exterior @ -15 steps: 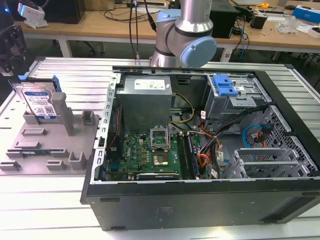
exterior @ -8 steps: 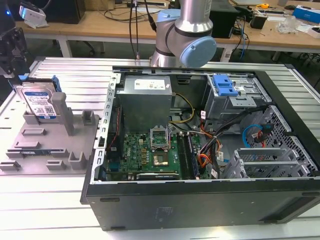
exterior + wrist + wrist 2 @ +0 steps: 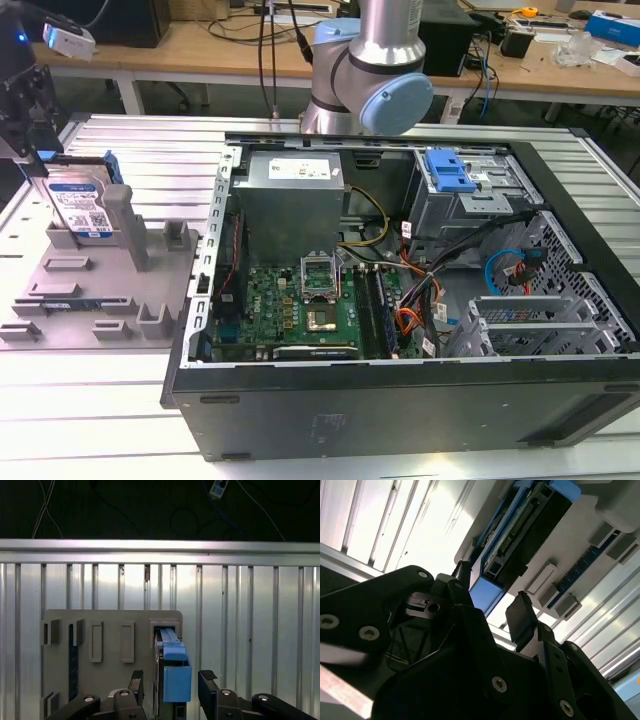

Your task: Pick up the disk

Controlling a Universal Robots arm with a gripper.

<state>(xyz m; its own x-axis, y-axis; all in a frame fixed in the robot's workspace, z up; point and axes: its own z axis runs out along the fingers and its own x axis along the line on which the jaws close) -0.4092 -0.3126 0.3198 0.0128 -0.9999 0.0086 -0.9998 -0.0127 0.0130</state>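
Note:
The disk [image 3: 80, 207] stands on edge in a slot of the grey fixture [image 3: 110, 290], at the exterior view's left; its silver face carries a white-and-blue label. My gripper [image 3: 35, 165] hangs just above it. In the first wrist view the disk [image 3: 172, 672] shows edge-on with its blue rail uppermost, and my gripper [image 3: 172, 680] is open, one black finger [image 3: 136, 680] on each side with a gap to the rail. The second wrist view shows the disk [image 3: 520, 525], with the gripper [image 3: 492, 605] straddling its blue end.
An open computer case [image 3: 400, 400] fills the middle and the exterior view's right, with a motherboard [image 3: 300, 310], a power supply [image 3: 290, 200] and a blue drive-bay bracket [image 3: 450, 170]. The arm's base [image 3: 375, 70] rises behind it. The fixture has upright posts [image 3: 125, 225].

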